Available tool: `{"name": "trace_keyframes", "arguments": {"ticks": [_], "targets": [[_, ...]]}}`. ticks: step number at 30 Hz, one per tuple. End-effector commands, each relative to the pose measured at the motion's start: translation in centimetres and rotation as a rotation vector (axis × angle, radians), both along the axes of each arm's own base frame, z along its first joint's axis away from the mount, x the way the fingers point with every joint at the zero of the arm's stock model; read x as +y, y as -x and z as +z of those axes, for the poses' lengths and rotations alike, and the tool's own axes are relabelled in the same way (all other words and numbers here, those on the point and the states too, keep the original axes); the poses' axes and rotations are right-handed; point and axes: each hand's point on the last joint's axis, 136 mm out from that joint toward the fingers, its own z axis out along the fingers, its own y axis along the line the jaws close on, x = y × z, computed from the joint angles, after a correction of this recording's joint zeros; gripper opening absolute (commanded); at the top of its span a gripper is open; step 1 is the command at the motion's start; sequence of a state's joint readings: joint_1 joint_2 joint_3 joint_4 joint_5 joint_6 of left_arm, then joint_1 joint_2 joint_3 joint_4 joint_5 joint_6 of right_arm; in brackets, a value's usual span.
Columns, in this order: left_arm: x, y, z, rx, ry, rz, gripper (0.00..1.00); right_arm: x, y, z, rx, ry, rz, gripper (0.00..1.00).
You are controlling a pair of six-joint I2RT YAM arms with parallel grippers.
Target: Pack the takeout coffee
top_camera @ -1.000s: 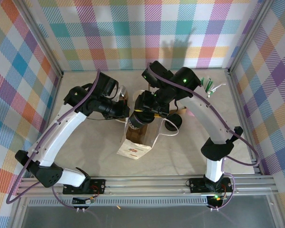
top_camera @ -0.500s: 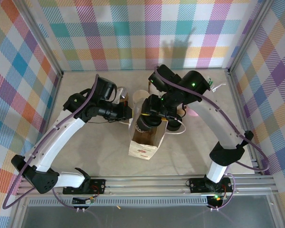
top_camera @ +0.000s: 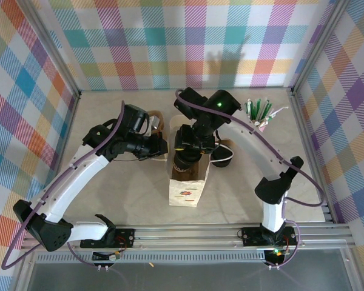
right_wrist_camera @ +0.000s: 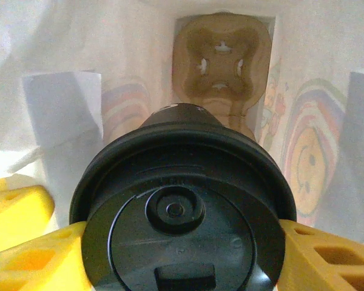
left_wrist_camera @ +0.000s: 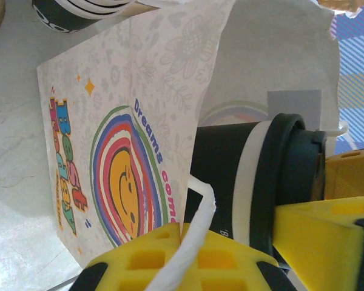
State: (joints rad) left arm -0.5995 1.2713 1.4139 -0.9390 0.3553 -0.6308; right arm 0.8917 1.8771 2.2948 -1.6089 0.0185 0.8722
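The right gripper (top_camera: 193,147) grips the takeout coffee (top_camera: 183,163) by its top, one yellow finger (right_wrist_camera: 19,251) pressed to each side of the black lid (right_wrist_camera: 182,225); the cup hangs lid-up over the mouth of the printed paper bag (top_camera: 185,193), which stands on the table between the two arms. In the left wrist view the cup's dark lower body (left_wrist_camera: 227,176) seems to sit already behind the bag's front wall, so I judge the lowering half done.

The left gripper (top_camera: 159,148) is closed on the bag's white handle (left_wrist_camera: 194,242) at the rim, pulling that side outward so that the mouth stays wide.

Looking down past the lid, a brown cardboard cup holder (right_wrist_camera: 222,65) lies on the bag's floor, a cross-cut socket at its middle; that socket is the target.

To do this step well: bring the cup straight down, upright, and centred over the socket; a tilt risks a spill or a base caught on the holder's ridge; hold the handle taut until the cup is seated, lest the paper wall fold inward; open the right fingers only once the base rests firmly, since a grip on the lid alone could pull it loose; then lift clear without snagging the rim.
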Motion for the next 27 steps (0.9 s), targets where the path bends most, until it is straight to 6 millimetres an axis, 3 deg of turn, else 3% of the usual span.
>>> {"name": "trace_keyframes", "arguments": {"ticks": [1,27], "targets": [[0.6,0.0,0.5,-0.017,0.005,0.027,0.0,-3.1,2.7,-0.6,0.079,0.138,0.048,0.31],[1.5,0.5,-0.1,-0.019,-0.006,0.064,0.0,-1.7,2.9,-4.3,0.077,0.291,0.265,0.27]]}}
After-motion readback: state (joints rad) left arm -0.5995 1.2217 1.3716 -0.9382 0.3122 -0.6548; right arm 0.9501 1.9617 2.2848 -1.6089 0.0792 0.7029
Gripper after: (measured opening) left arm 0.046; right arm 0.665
